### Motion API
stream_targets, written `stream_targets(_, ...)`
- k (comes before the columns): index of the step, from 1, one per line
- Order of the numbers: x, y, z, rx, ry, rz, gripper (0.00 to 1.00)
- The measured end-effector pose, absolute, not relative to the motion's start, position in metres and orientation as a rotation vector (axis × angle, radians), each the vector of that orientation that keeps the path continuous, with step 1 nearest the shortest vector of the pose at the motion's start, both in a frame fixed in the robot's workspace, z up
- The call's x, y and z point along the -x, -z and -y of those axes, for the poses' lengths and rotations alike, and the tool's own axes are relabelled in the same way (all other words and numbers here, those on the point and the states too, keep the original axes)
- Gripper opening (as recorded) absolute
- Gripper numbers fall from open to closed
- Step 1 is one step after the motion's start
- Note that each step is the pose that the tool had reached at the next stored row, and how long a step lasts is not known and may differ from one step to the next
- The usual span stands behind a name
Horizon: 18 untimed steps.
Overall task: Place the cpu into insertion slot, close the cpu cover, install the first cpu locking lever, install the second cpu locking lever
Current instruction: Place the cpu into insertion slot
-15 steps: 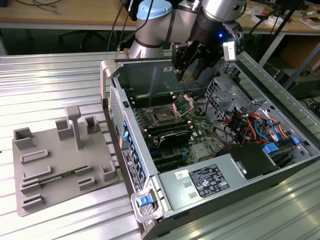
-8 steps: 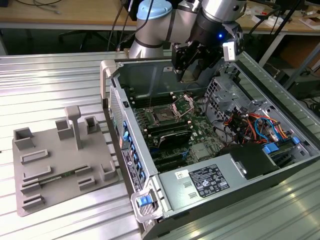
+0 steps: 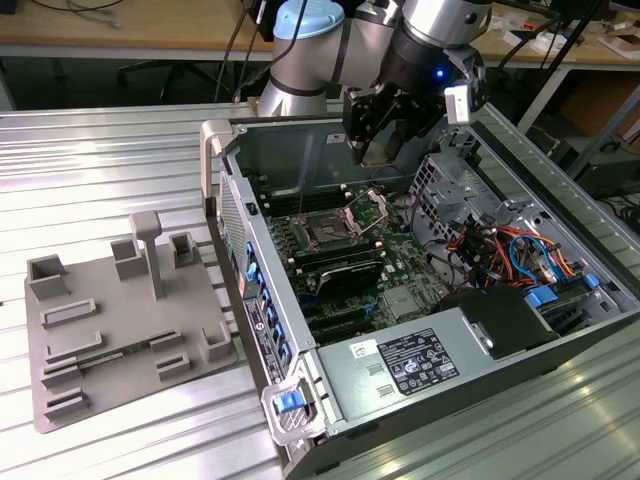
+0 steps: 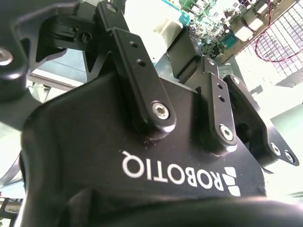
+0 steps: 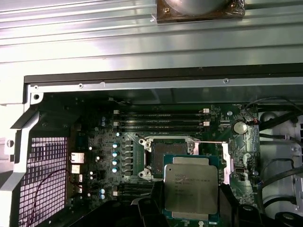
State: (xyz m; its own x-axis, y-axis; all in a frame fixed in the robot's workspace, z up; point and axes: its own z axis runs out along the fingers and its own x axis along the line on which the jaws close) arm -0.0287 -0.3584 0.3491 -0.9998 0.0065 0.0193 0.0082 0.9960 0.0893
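My gripper (image 3: 372, 152) hangs over the far part of the open computer case, shut on the cpu (image 5: 191, 187). The cpu is a flat square chip with a silver-grey top, and a black finger (image 5: 228, 204) sits at either side of it. Just beyond it on the green board lies the insertion slot (image 5: 169, 145), a dark square socket partly covered by the chip. The cpu cover (image 5: 226, 160) stands swung open at one edge of the slot. In the exterior view the insertion slot (image 3: 328, 232) is bare and the cpu cover (image 3: 368, 207) is tilted up behind it.
Long black memory slots (image 5: 161, 120) run beside the socket. The case wall (image 5: 142, 81) rims the board. A power supply (image 3: 400, 365), a drive cage and coloured cables (image 3: 505, 250) crowd the exterior view's right. A grey parts fixture (image 3: 120, 330) lies on the ribbed table at the left.
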Motion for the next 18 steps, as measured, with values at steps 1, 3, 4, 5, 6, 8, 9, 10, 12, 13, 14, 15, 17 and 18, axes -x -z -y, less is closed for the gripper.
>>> stream_targets(1, 0.029, -0.349, 0.358, 0.011, 0.14, 3.119, 0.55)
stream_targets(3, 0.029, -0.338, 0.358, 0.011, 0.14, 3.119, 0.55)
stream_targets(4, 0.029, -0.338, 0.358, 0.011, 0.14, 3.119, 0.55)
stream_targets(5, 0.029, -0.338, 0.358, 0.011, 0.14, 3.119, 0.55)
stream_targets(6, 0.029, -0.337, 0.358, 0.011, 0.14, 3.119, 0.55)
stream_targets(8, 0.029, -0.337, 0.358, 0.012, 0.14, 3.119, 0.55)
stream_targets(9, 0.029, -0.336, 0.358, 0.011, 0.14, 3.119, 0.55)
stream_targets(10, 0.029, -0.335, 0.358, 0.012, 0.14, 3.119, 0.55)
stream_targets(12, 0.029, -0.334, 0.358, 0.012, 0.14, 3.119, 0.55)
stream_targets(13, 0.029, -0.334, 0.358, 0.012, 0.14, 3.119, 0.55)
stream_targets(14, 0.029, -0.334, 0.357, 0.012, 0.14, 3.119, 0.55)
stream_targets(15, 0.029, -0.334, 0.357, 0.012, 0.14, 3.119, 0.55)
stream_targets(17, 0.029, -0.334, 0.356, 0.012, 0.14, 3.119, 0.55)
stream_targets(18, 0.029, -0.334, 0.356, 0.012, 0.14, 3.119, 0.55)
